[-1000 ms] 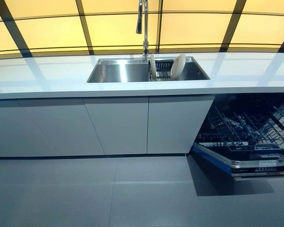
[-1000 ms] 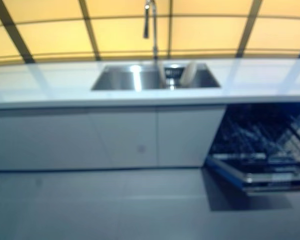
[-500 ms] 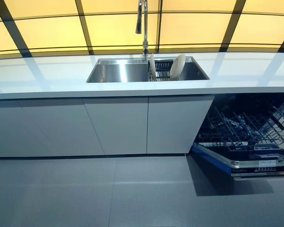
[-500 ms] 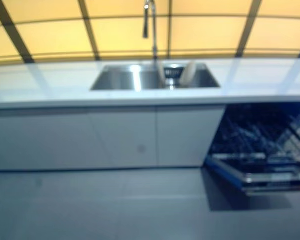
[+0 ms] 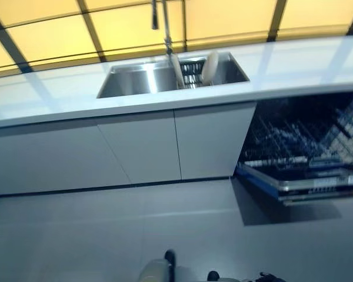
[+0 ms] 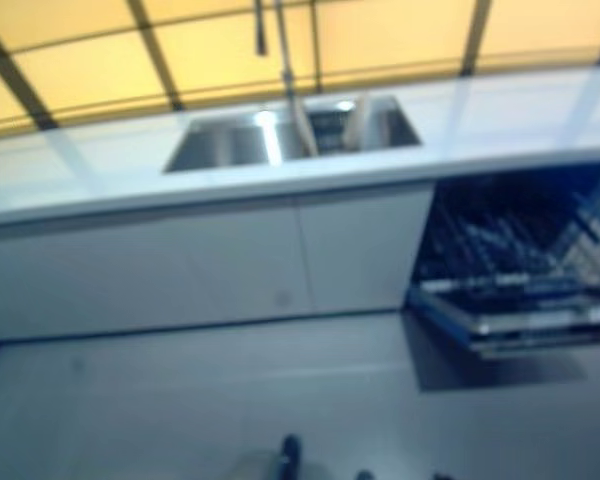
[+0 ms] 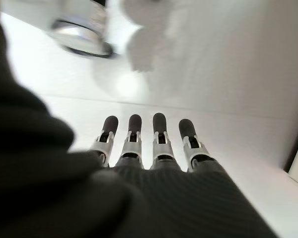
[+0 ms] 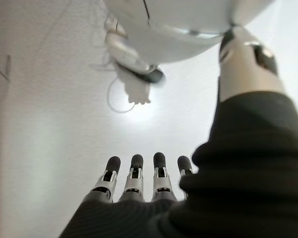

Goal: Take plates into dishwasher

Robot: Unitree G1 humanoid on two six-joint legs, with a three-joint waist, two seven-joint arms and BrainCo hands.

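So far: no plate has been moved; the whole job is left to do.
Plates: two pale plates [image 5: 210, 67] stand in a dark rack [image 5: 192, 70] in the right part of the steel sink [image 5: 142, 79], at the far side of the white counter [image 5: 59, 100].
Which way they face: the plates stand up on their edges and lean a bit; the right one shows its round face toward the near left, and the left plate [image 5: 177, 70] shows mostly its thin edge.
Dishwasher: the dishwasher [image 5: 306, 153] is open at the right, under the counter, with its dark wire rack [image 5: 300, 138] pulled out over the door; no plates can be seen in it.
Left hand [image 7: 154, 148]: fingers straight and loose, holding nothing, hanging low over the floor.
Right hand [image 8: 139, 186]: fingers straight and loose too, holding nothing.
Still to do: probably go closer to the sink, lift a plate, and carry it right to the dishwasher rack.
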